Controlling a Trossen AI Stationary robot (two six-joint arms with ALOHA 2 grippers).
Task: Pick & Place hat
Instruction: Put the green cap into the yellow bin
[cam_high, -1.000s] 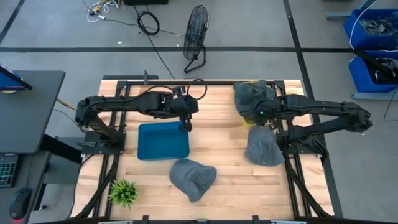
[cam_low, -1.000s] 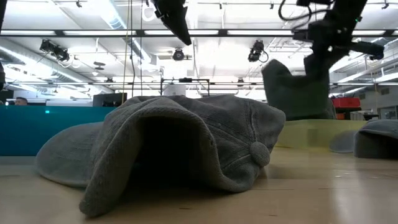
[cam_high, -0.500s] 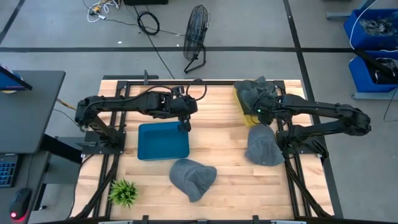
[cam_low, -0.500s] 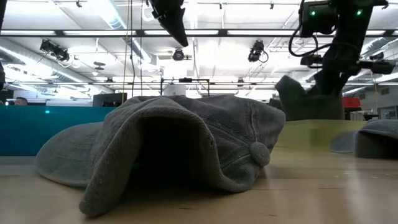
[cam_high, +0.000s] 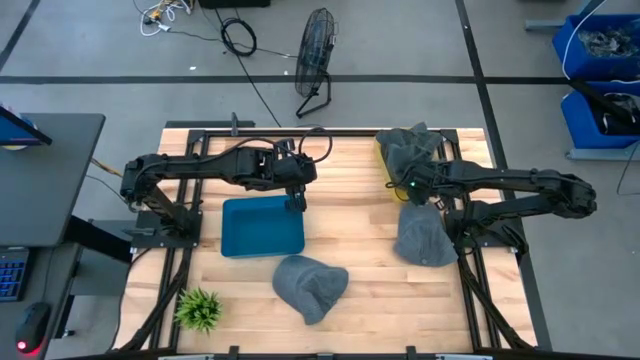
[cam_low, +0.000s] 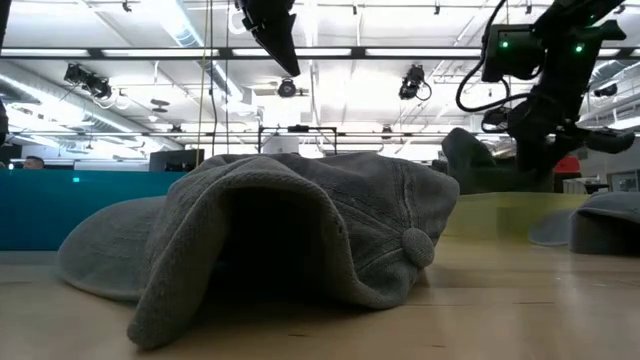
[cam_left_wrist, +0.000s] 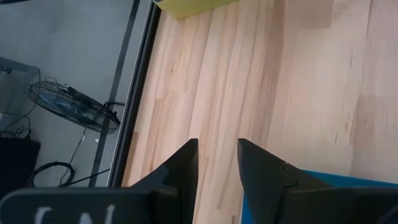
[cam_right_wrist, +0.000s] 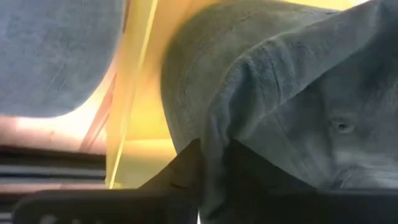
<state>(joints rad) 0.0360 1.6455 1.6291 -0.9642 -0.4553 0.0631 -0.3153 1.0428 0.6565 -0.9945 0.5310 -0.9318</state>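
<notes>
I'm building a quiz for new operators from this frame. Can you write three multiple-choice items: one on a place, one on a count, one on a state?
1. Where does the shallow blue plastic tray lie?
A. under the left gripper
B. on the yellow bin
C. beside the small green plant

2. How many soft grey fabric hats show in the high view?
A. one
B. three
C. five

3. What is the right gripper doing?
A. hanging open above bare wood
B. part open around a grey hat over the yellow bin
C. resting in the blue tray

Key: 1 A, the left gripper hangs at the tray's far edge. 2 B, one in front, one at right, one in the bin. 3 B, the right wrist view shows its fingers part open around hat fabric above yellow.
</notes>
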